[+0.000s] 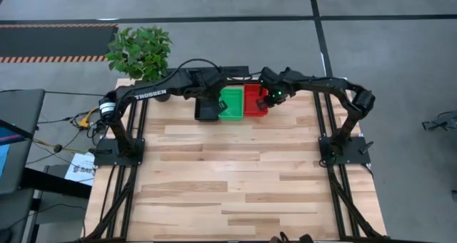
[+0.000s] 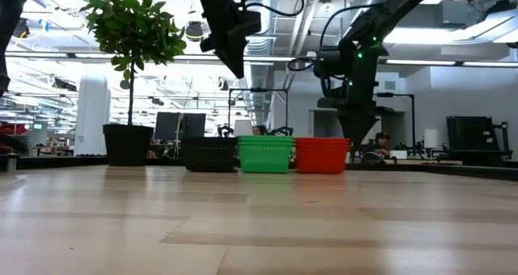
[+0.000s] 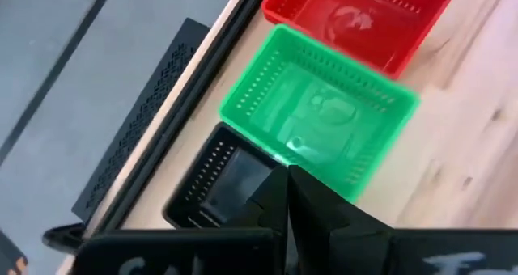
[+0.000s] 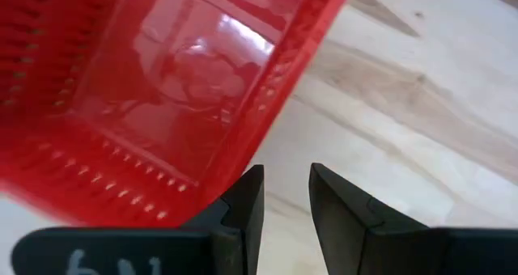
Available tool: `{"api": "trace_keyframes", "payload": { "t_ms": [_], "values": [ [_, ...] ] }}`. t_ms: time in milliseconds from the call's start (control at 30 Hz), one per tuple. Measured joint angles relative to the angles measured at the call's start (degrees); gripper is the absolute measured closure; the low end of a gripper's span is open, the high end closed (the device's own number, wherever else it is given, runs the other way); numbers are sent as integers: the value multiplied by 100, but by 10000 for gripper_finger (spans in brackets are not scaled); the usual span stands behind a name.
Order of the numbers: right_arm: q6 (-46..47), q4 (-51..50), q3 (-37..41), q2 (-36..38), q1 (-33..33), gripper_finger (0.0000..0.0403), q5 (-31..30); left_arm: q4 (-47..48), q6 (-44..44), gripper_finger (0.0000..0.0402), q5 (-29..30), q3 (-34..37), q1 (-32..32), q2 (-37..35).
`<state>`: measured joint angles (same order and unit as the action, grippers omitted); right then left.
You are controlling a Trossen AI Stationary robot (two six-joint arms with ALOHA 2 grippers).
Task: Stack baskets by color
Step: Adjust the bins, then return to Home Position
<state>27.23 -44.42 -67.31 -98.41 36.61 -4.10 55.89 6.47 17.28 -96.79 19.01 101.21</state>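
Observation:
Three baskets stand side by side on their bottoms at the table's far edge: a black basket (image 1: 207, 111), a green basket (image 1: 230, 102) and a red basket (image 1: 255, 100). In the low view the black basket (image 2: 209, 154), the green basket (image 2: 265, 154) and the red basket (image 2: 322, 155) form one row. My left gripper (image 3: 289, 178) is shut and hangs high above the black and green baskets, holding nothing. My right gripper (image 4: 287, 196) is open, pointing down just beside the red basket's (image 4: 162, 89) right wall, with only bare table between its fingers.
A potted green plant (image 1: 139, 51) stands at the table's far left corner, left of the black basket. The wooden table (image 1: 228, 186) stretches from the baskets toward the near edge. Both arm bases stand at the table's left and right sides.

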Motion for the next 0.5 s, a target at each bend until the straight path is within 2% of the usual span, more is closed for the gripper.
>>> {"api": "trace_keyframes", "payload": {
  "t_ms": [100,233,367,500],
  "values": [
    [1,-224,-178,121,-28,282,135,218,244,401,-188,-165,-97,-113],
    [-310,-581,-619,725,38,282,531,110,501,401,-575,-451,-217,-819],
    [-857,-544,-994,1710,2,282,744,-176,673,401,-467,-595,-289,-1798],
    [-1796,-453,-1324,2855,-223,282,739,-419,539,401,-258,-608,-366,-2815]
  ]
}}
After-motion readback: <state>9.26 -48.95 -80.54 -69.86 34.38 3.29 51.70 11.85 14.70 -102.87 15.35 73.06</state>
